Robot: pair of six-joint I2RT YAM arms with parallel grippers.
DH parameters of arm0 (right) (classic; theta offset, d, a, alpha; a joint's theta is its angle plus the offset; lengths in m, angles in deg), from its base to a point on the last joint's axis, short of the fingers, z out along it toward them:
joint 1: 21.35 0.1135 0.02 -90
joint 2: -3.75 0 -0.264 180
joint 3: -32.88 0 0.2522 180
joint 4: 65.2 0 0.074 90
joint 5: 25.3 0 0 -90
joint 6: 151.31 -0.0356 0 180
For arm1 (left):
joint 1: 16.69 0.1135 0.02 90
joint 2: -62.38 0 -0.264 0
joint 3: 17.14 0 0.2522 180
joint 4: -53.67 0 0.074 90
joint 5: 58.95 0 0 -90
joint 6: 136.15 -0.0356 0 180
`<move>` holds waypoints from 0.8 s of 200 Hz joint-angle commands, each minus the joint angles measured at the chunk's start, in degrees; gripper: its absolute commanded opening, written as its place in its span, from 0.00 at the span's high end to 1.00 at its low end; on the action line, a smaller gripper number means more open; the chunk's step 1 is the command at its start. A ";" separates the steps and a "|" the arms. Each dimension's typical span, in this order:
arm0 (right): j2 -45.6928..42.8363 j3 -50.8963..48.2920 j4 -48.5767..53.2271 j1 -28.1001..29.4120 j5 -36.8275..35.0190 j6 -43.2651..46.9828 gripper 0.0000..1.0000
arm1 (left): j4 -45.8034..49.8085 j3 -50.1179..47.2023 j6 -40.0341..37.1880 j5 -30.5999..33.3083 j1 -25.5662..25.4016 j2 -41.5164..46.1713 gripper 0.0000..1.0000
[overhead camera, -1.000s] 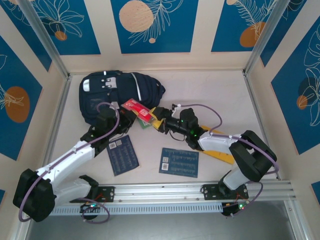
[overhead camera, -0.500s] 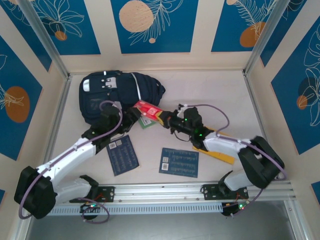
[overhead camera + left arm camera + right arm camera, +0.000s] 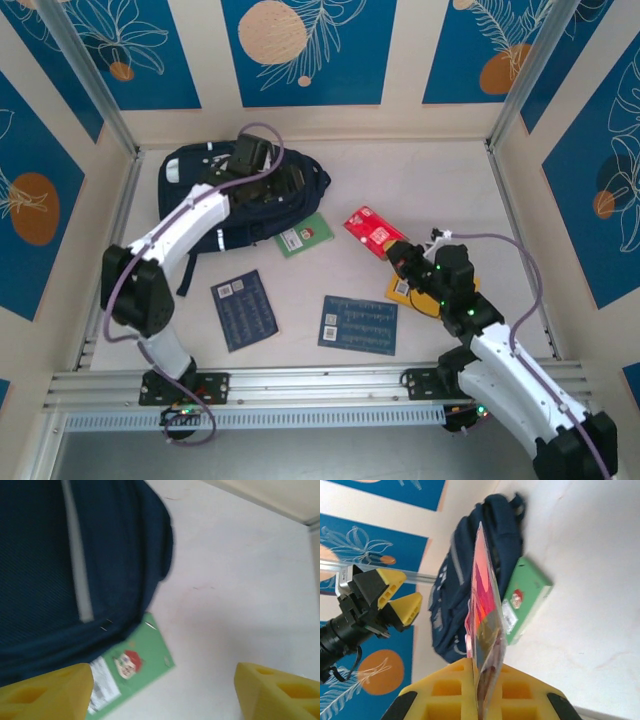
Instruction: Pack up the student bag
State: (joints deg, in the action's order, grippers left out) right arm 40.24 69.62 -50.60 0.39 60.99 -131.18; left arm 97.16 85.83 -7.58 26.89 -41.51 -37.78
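We are seeing the left gripper (image 3: 283, 185) hovering over the student bag (image 3: 195, 215), though we cannot quite make out its jaws against the dark fabric. The right gripper (image 3: 397, 250) is holding a red packet (image 3: 368, 226), near a green card (image 3: 303, 236).

The left arm (image 3: 190, 225) rises from its base at the near left, bends at the elbow and reaches far forward. The left gripper (image 3: 284, 186) points down, its yellow fingers (image 3: 45, 692) spread wide with nothing between them. The right arm (image 3: 500, 350) stretches forward and inward from its base at the near right, and the right gripper (image 3: 395, 252) points left with its fingers (image 3: 445, 690) clamped on a thin red packet (image 3: 481, 605) held on edge.
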 commanded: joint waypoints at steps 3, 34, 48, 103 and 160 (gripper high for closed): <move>-4.29 -1.45 8.04 -3.11 3.33 4.44 1.00 | 5.07 6.85 -4.33 -1.86 5.08 -6.12 0.30; -7.39 -4.51 8.92 -7.10 7.03 4.20 1.00 | 4.44 16.32 -4.33 -8.65 8.50 -15.52 0.34; -7.21 -5.48 7.80 -8.90 8.78 3.69 1.00 | 4.89 21.18 -5.66 -9.56 9.07 -19.80 0.36; -3.30 -6.42 3.89 -12.34 11.85 4.19 1.00 | 9.97 41.24 -6.62 -15.16 9.96 -35.27 0.47; -1.74 -6.63 2.32 -12.68 11.74 4.73 1.00 | 15.23 45.54 -5.77 -11.39 10.75 -39.58 0.54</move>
State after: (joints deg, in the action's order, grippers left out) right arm 38.21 63.35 -46.05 -12.00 71.62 -128.10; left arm 108.49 130.44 -12.89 14.63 -31.47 -77.14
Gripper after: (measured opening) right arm 0.068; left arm 0.467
